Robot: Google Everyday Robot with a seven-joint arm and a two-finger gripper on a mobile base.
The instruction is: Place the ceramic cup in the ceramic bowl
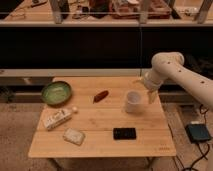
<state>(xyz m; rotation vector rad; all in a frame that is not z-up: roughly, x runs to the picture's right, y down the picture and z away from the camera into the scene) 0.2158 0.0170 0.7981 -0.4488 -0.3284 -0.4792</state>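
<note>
- Nearest the front edge of the wooden table (100, 150), we see a flat black device (124, 133) and a pale packet (74, 136).
- Behind them, to the left, lies a white carton (57, 118).
- The ceramic cup (133, 101) is upright at the table's right.
- The gripper (149, 95) is just beside the cup's right side; we cannot tell whether it grips.
- The ceramic bowl (56, 92) sits at the far left, well apart from the cup, with a red object (101, 95) between them.

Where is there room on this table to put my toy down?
The widest bare wood on the table is the middle, between the red thing, the carton and the black phone. The front right corner beyond the phone is free too. The left is crowded: bowl, carton, small packet. The cup is back right, the gripper beside it.
</note>
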